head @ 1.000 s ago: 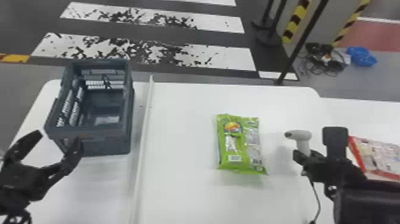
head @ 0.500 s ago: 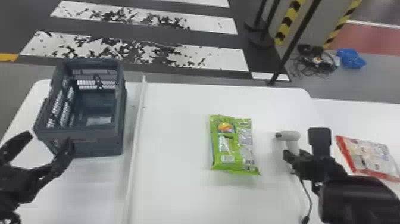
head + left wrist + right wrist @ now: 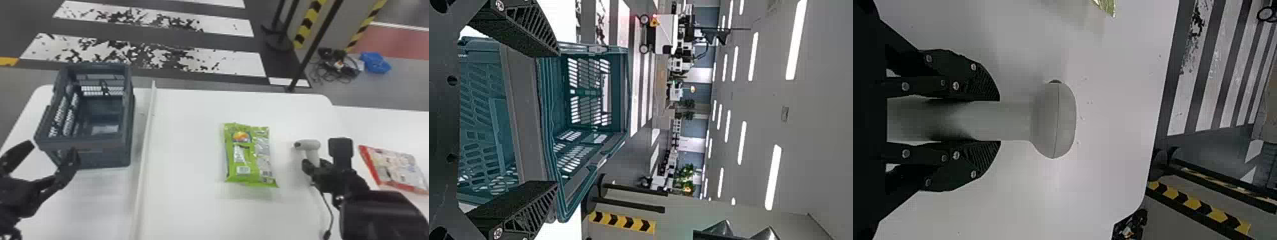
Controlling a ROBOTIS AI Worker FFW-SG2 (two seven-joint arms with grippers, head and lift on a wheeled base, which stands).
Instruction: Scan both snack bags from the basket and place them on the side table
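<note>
Right hand point(image 3: 995, 121) full, left hand point(image 3: 557, 119) wide

My right hand holds the scanner point(image 3: 1054, 120) snugly by its handle. The green bag point(image 3: 250, 153) lies on the table point(image 3: 188, 198) near it, the red bag point(image 3: 397, 169) on the side table point(image 3: 392, 127). The green one looks light, soft and slippery, with snacks that could crack. I should pinch its flat end gently, not its puffy middle.

Green bag point(image 3: 250, 155) flat, left of red-edged bag point(image 3: 395, 169)

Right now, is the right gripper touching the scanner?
Touching. The right wrist view shows it: the right gripper has one finger pressed on each side of the scanner handle.
</note>
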